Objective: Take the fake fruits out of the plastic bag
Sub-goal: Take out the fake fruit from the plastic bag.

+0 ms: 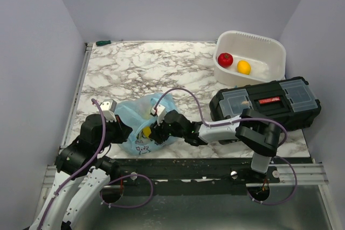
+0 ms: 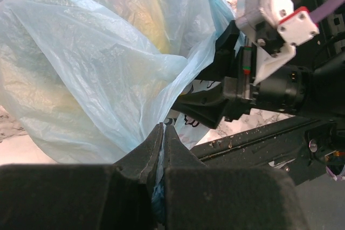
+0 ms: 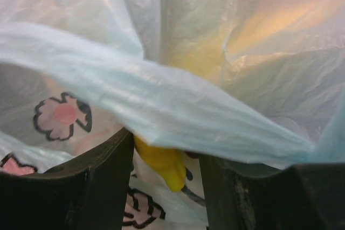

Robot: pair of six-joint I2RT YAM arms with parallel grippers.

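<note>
Setting: robotics lab, enclosed test cell.
Table (image 1: pixel 135 68): marble-print top.
Walls (image 1: pixel 178 4): plain grey panels closing the table's left, far and right sides.
Rail (image 1: pixel 302 172): metal, along the table's near edge, carrying left arm (image 1: pixel 81 157) and right arm (image 1: pixel 261 136); purple cables (image 1: pixel 186 91) looped.
Toolbox (image 1: pixel 269 103): black, at the table's right side.

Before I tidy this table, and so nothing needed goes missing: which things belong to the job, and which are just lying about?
Job: light-blue crinkly plastic bag; yellow plastic fruit inside it; red round fruit and yellow citrus fruit in the white plastic tub; left hand pinching the bag; right hand open around the bagged fruit.
Lying about: black plastic toolbox; small green object at the far edge.
</note>
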